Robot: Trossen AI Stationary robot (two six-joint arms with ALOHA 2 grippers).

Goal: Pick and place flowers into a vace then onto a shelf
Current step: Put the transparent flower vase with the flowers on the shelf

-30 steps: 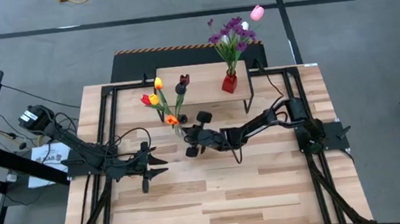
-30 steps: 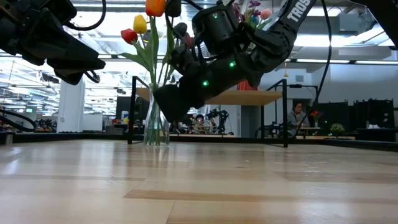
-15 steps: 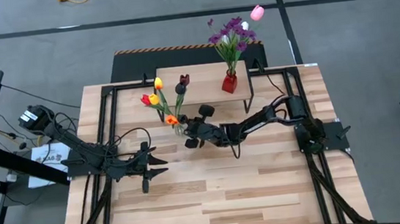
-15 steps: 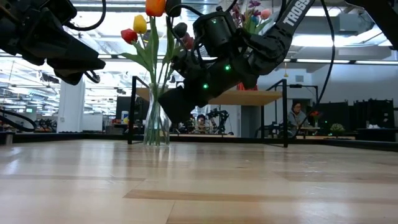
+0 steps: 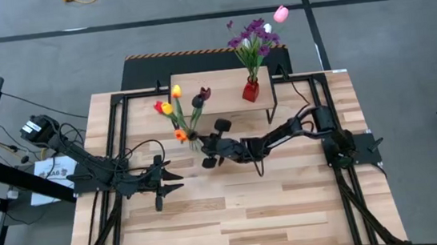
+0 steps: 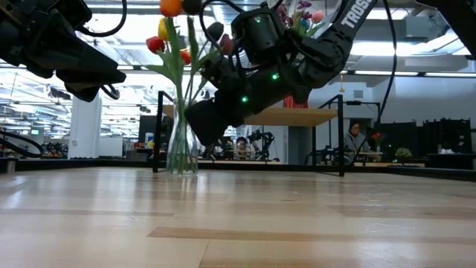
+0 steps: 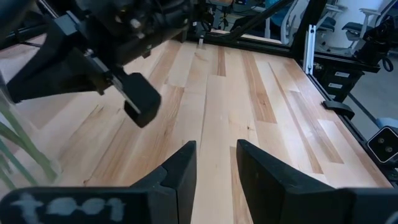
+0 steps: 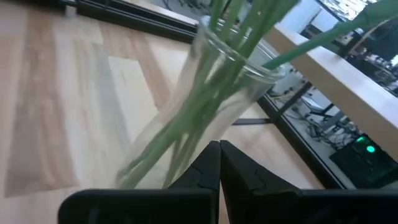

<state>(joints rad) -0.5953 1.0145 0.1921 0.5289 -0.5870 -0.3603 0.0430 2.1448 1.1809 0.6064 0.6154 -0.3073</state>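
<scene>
My right claw (image 8: 219, 163), clenched empty, sits beside the glass vase (image 8: 205, 99) of flowers (image 5: 179, 110); best reopen, then grip squarely.

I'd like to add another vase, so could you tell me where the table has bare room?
The near half of the table, below both arms, is bare wood. The shelf has a bare strip between the tulips and the red vase. It is crowded around the glass vase, where the right end effector sits.

Bright, even overhead light; the right wrist view is motion-blurred.
</scene>
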